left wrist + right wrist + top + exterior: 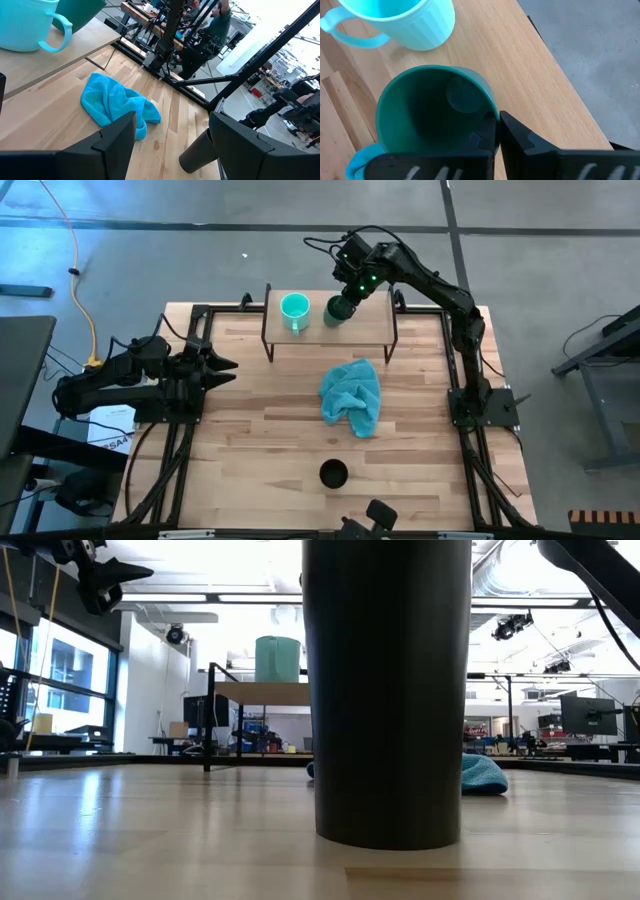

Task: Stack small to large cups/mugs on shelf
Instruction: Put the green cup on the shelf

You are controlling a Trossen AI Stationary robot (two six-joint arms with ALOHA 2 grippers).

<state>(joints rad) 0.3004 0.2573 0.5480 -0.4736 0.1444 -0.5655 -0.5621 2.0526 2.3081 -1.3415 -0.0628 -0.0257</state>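
The right gripper (349, 298) is up over the shelf (372, 320) at the back of the table (260, 450). Its fingers are pinched tight on the rim of the dark green cup (339, 310). In the right wrist view one finger (530, 137) is outside the cup's wall and the other is inside it. The green cup (432, 122) is open side up, and you can look down into it. It sits over the shelf board (520, 75), but I cannot tell if its bottom touches the wood. The light blue mug (294, 309) stands on the shelf just beside the green cup, and its handle (342, 32) sticks out to the side. The black cup (333, 474) stands upright by itself near the front edge of the table, far from the shelf. In the low view it (387, 690) is very close and hides the middle of the shelf. A crumpled blue cloth (352, 396) lies on the table between the shelf and the black cup. The left gripper (222, 369) waits over the left side of the table, with its fingers (117, 137) spread wide and nothing in them.
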